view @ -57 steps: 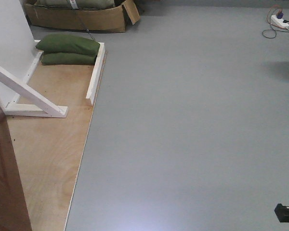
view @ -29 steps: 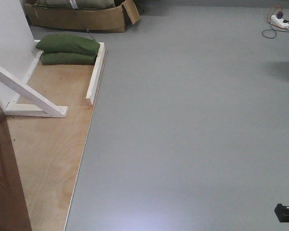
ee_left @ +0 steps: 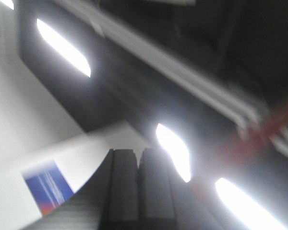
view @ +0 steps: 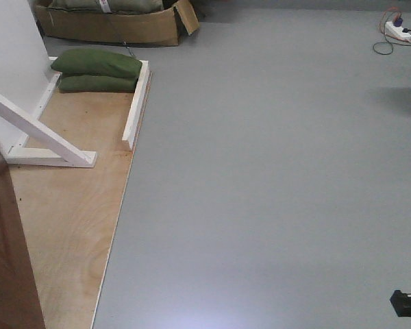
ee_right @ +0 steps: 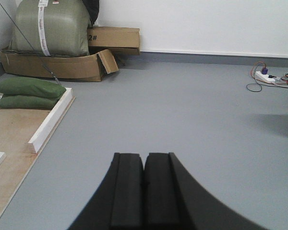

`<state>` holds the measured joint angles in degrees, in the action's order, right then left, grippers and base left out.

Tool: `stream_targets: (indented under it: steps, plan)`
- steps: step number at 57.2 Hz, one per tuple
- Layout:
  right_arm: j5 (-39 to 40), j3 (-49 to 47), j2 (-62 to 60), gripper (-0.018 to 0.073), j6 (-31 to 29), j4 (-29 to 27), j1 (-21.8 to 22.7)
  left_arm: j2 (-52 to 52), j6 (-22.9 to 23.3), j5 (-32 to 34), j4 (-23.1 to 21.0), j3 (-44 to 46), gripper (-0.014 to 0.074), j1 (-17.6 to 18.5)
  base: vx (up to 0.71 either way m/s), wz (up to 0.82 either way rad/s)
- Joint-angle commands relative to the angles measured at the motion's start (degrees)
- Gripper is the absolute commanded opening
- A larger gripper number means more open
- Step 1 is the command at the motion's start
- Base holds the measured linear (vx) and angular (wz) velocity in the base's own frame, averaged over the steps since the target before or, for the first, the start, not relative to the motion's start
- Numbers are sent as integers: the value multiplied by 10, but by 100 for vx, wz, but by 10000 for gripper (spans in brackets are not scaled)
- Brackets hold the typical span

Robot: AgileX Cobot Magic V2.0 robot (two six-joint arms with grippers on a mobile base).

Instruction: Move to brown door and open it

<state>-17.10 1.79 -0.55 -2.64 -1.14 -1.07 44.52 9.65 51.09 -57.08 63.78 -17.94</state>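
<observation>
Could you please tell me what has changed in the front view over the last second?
Nothing visibly changed. The door, the white brace and the green sandbags all sit where they were, and nothing was taken hold of or let go in that view.

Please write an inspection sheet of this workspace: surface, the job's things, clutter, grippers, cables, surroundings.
Surface: grey floor; plywood sheet along the left.
Job's things: brown door, only an edge shows at lower left; handle not in view.
Clutter: green sandbags, white timber brace, cardboard box.
Grippers: left gripper shut, empty, view blurred; right gripper shut, empty.
Cables: power strip with leads, on the floor far right.
Surroundings: white wall; ceiling lights.
</observation>
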Motion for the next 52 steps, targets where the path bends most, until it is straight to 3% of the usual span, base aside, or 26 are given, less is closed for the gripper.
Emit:
stream_targets:
  steps: [1, 8, 17, 27, 52]
  plan:
    - [46, 3, -8, 0, -3, 4, 2, 6, -76, 60, -64, 16, -4, -1, 0, 0]
    - [46, 3, -8, 0, -3, 4, 2, 26, -144, 75, -152, 16, -4, -1, 0, 0]
    - [46, 3, -8, 0, -3, 4, 2, 70, -164, -3, -240, 21, -4, -1, 0, 0]
    - [46, 3, -8, 0, -3, 4, 2, 98, -165, -117, -245, 37, -4, -1, 0, 0]
    - [46, 3, -8, 0, -3, 4, 2, 70, -165, -268, -250, 42, -4, -1, 0, 0]
